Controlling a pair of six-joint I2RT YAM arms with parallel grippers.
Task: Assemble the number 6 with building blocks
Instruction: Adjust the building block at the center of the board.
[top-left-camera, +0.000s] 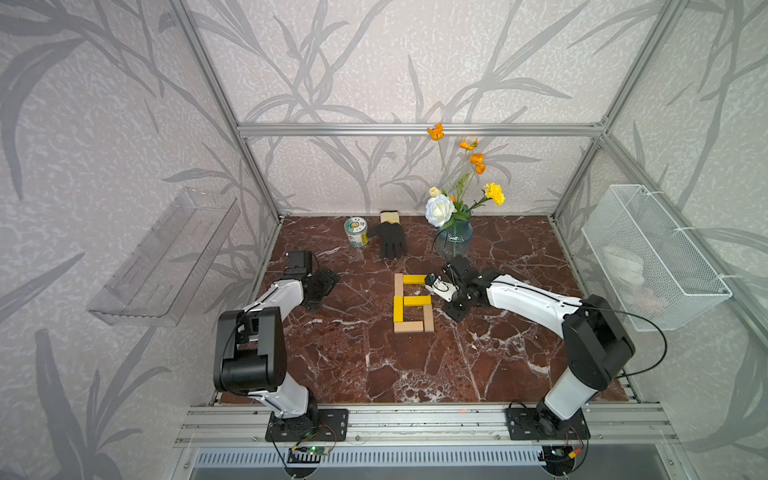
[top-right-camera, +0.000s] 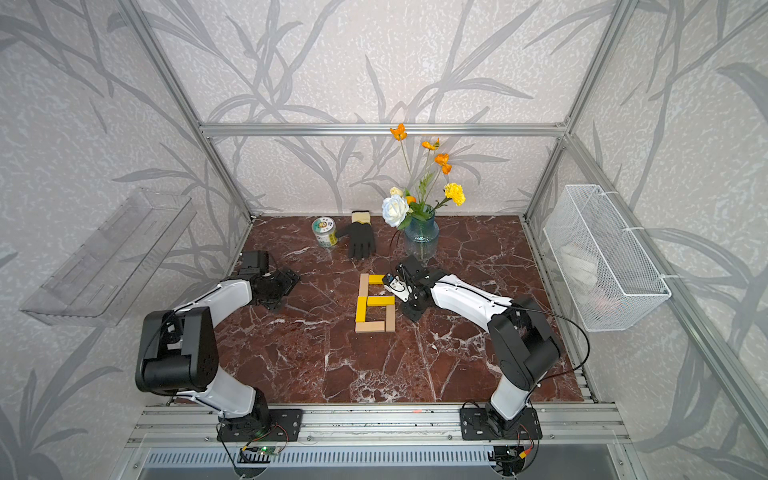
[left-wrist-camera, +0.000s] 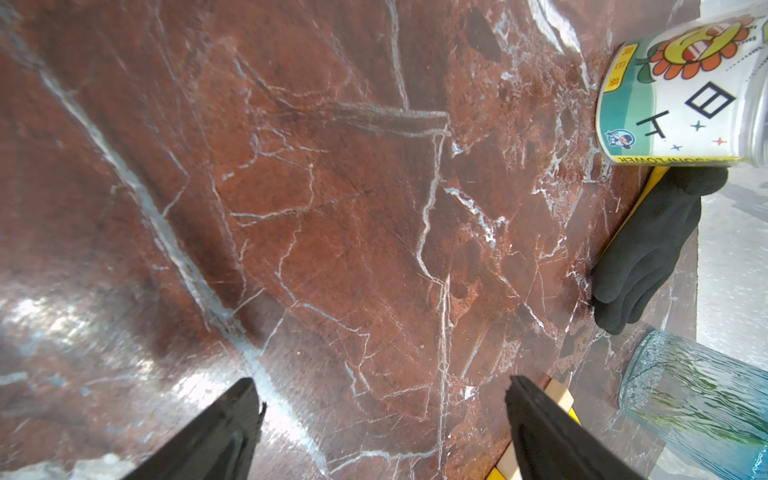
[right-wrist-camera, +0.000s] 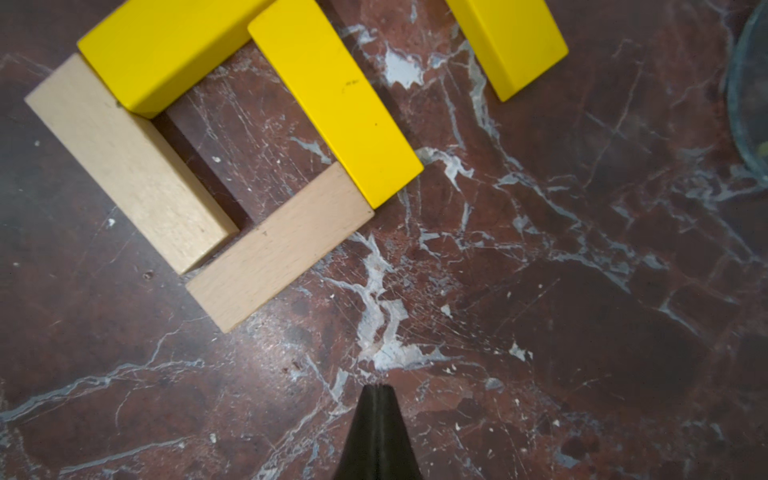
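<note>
The number 6 (top-left-camera: 413, 302) lay flat near the middle of the marble table (top-left-camera: 498, 353). In both top views all six building blocks (top-right-camera: 380, 300) seemed to be in it, yellow and tan bars butted end to end around a closed lower loop, with the top yellow bar (top-left-camera: 414, 279) reaching out from the tan upright (top-left-camera: 398, 284). We judged the building done and the step in hand to be a last check or tidy. The right gripper (right-wrist-camera: 376, 390) hung just beside the digit's open side, its jaws pressed together on nothing, over bare marble. The left gripper (left-wrist-camera: 382, 380) sat well apart, jaws spread and empty. If any bar wanted squaring, the next move called for a light sideways touch with those closed tips. Otherwise it called for a clean lift away, brushing neither the bars nor the glass vase (top-left-camera: 454, 239) near the wrist. Some things we could not settle. In the top views the right fingertips were hidden under the wrist camera, and only the wrist view showed them clear of the bars; how high they stood over the marble we could not tell. The right wrist view cut off the top bar's joint with the upright. The left wrist view showed only a sliver of tan and yellow behind one finger. What lay in the wire basket (top-left-camera: 652, 257) on the wall was pale and unclear.
</note>
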